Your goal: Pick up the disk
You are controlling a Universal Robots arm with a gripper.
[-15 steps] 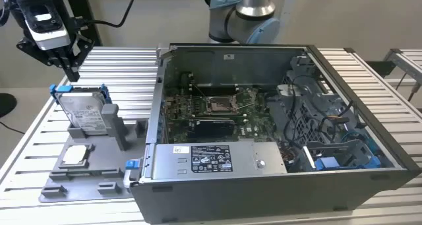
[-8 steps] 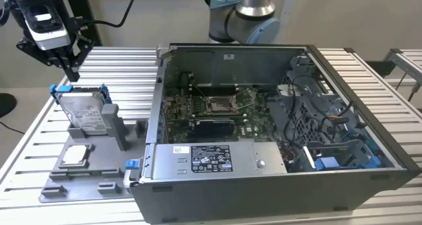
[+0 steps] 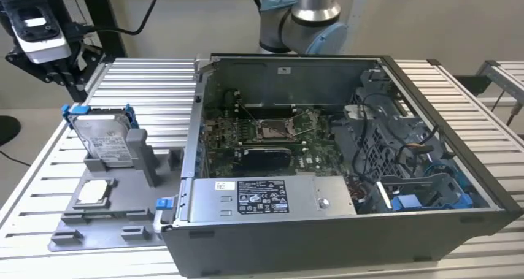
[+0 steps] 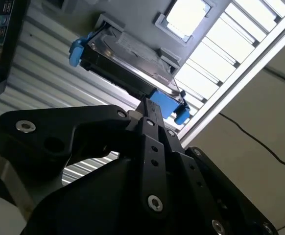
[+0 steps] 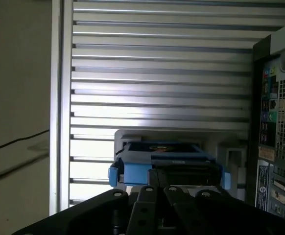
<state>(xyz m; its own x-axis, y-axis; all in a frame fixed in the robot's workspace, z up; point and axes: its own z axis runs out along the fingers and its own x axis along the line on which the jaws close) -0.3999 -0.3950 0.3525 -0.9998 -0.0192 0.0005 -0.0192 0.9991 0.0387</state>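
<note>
Standing on edge in a grey holder (image 3: 151, 159) on the tabletop (image 3: 147, 89), beside the open computer case (image 3: 327, 242), the disk (image 3: 107, 135) (image 4: 132, 58) (image 5: 167, 164) presents its thin, blue-framed upper edge to the end effector (image 3: 61, 73) (image 4: 150, 105) (image 5: 158, 176), which hangs above it, apart, fingers together and empty.

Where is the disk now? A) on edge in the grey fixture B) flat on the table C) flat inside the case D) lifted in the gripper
A: the exterior view shows the disk standing on edge in the grey fixture beside the case, gripper apart above it.
</note>
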